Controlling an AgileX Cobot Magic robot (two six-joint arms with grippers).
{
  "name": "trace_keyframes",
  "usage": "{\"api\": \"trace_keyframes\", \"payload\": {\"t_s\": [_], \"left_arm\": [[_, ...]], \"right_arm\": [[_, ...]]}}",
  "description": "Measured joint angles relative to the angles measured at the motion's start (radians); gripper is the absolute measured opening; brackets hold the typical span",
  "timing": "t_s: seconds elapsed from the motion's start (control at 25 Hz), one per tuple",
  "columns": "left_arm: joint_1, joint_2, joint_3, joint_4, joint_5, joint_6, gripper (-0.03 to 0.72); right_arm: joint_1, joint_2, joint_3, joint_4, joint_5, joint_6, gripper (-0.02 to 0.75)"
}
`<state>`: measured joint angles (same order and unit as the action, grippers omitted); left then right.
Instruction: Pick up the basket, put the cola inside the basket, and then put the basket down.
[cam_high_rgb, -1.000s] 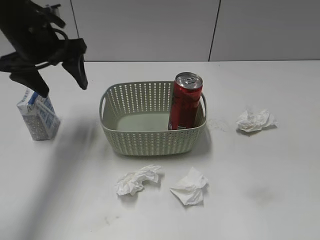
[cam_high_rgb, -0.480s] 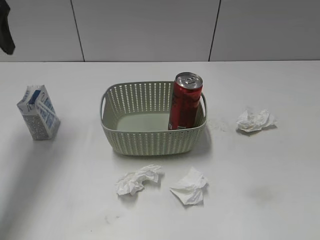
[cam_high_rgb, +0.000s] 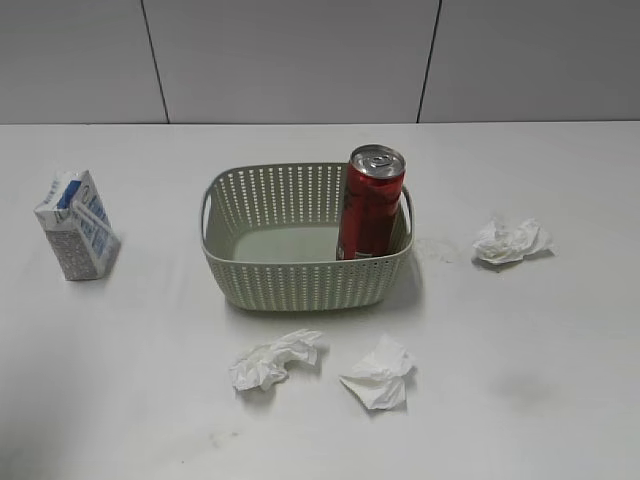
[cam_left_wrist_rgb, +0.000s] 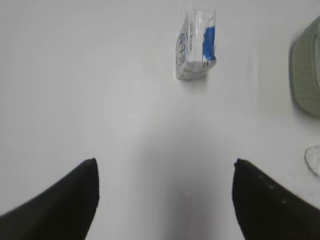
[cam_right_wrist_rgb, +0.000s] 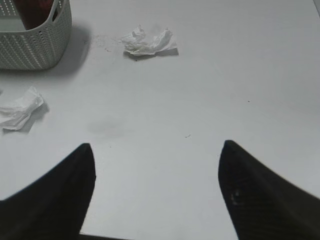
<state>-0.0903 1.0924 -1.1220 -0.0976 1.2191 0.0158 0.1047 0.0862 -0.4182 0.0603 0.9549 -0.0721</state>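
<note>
Basket (cam_high_rgb: 300, 270) sits on the white table (cam_high_rgb: 520, 400), roughly centre, slightly left. Pale sage-green plastic, rectangular with rounded corners, walls perforated in rows of small slots, cut-out handle at each short end. Inside: the cola (cam_high_rgb: 370, 203), upright in the right end, against the right wall. Slim red can, silver top with pull tab, standing well above the rim. Rest of the basket floor bare.

Left claw (cam_left_wrist_rgb: 165, 200): seen only from its own wrist view, two dark fingers spread wide, nothing between them, hanging above bare table. Ahead of it the carton and, at the right edge, a sliver of the basket.

Right claw (cam_right_wrist_rgb: 157, 192): likewise spread wide and empty over bare table, well to the right of and nearer than the basket, whose corner shows at top left of the right wrist view. Neither claw appears in the exterior view.

Surroundings: blue-and-white drink carton (cam_high_rgb: 77, 226), gable-topped, standing left of the basket, well apart. Three crumpled white tissues: one right of the basket (cam_high_rgb: 511, 241), two on the near side (cam_high_rgb: 274, 360) (cam_high_rgb: 381, 373). Table matte, with a faint smudge near right.
</note>
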Motion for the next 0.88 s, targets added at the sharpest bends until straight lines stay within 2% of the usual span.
{"api": "trace_keyframes", "payload": {"t_s": [0.6, 0.76, 0.88], "left_arm": [[0.0, -0.69, 0.528, 0.006, -0.141, 0.0, 0.592], [0.0, -0.831, 0.608, 0.006, -0.145, 0.0, 0.592], [0.0, -0.912, 0.623, 0.006, -0.14, 0.0, 0.592]], "right_arm": [[0.0, 0.0, 0.0, 0.0, 0.0, 0.0, 0.593], [0.0, 0.0, 0.0, 0.0, 0.0, 0.0, 0.593], [0.0, 0.0, 0.0, 0.0, 0.0, 0.0, 0.593]]}}
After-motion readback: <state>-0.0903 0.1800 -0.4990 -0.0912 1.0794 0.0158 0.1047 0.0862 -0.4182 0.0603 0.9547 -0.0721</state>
